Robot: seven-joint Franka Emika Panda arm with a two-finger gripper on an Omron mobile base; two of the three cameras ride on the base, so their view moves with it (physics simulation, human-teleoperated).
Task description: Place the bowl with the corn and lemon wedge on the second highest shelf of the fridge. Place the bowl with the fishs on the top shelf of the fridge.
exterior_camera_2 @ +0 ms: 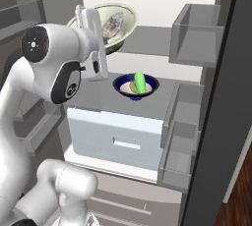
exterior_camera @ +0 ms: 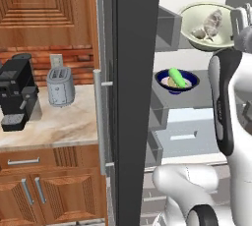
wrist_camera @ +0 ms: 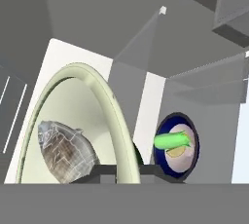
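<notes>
Inside the fridge (exterior_camera_2: pixel 147 4), the rim of the bowl with the fishs (exterior_camera: pixel 206 26) is pinched tight by the gripper (wrist_camera: pixel 124 169). The bowl is held tipped, up near the front edge of the top shelf (exterior_camera_2: pixel 147 41), and the fishs (wrist_camera: pixel 65 150) are seen lying in it. One level lower, the bowl with the corn and lemon wedge (exterior_camera_2: pixel 136 87) is set near the middle of its shelf. If the bowl is tipped more, the fishs could be spilled out. If it is let go too soon, it could be dropped onto the blue bowl. No writing can be read anywhere.
</notes>
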